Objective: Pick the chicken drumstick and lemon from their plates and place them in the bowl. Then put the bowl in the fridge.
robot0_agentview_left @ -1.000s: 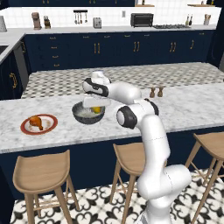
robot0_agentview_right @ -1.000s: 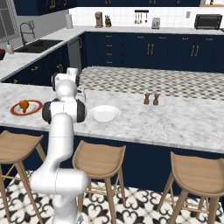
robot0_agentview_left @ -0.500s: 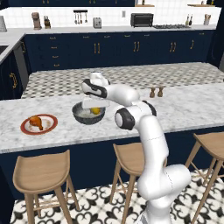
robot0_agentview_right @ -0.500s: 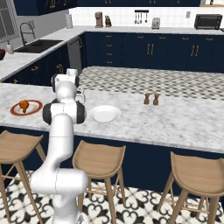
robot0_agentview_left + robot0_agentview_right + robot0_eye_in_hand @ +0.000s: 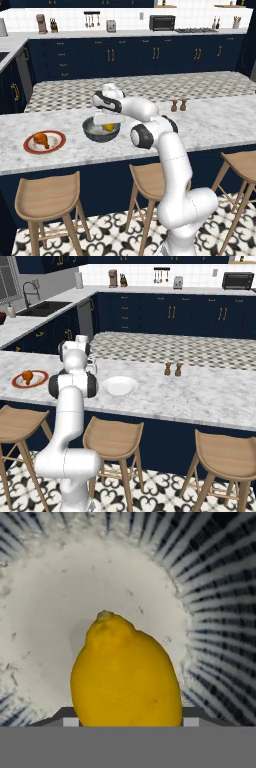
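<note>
Yellow peel fills the space directly ahead of the gripper (image 5: 106, 120), which hangs just over the bowl (image 5: 95, 134) with its jaws standing part open on either side of the lemon (image 5: 125, 672); whether the pads are in contact with the fruit or have just let go cannot be told from these views. The lemon sits inside the bowl, low against its pale grey floor, with the striped inner wall rising beyond it. Outward from the tool, to its left along the marble counter (image 5: 210, 125), the chicken drumstick (image 5: 41, 139) lies on the red-rimmed plate (image 5: 56, 146), well apart from the bowl. To the tool's right the plain white plate (image 5: 120, 386) lies bare. Judgement: the lemon placement is at or near release. The next move calls for a clean vertical withdrawal clear of the rim, then a reach leftward to grasp the drumstick.
</note>
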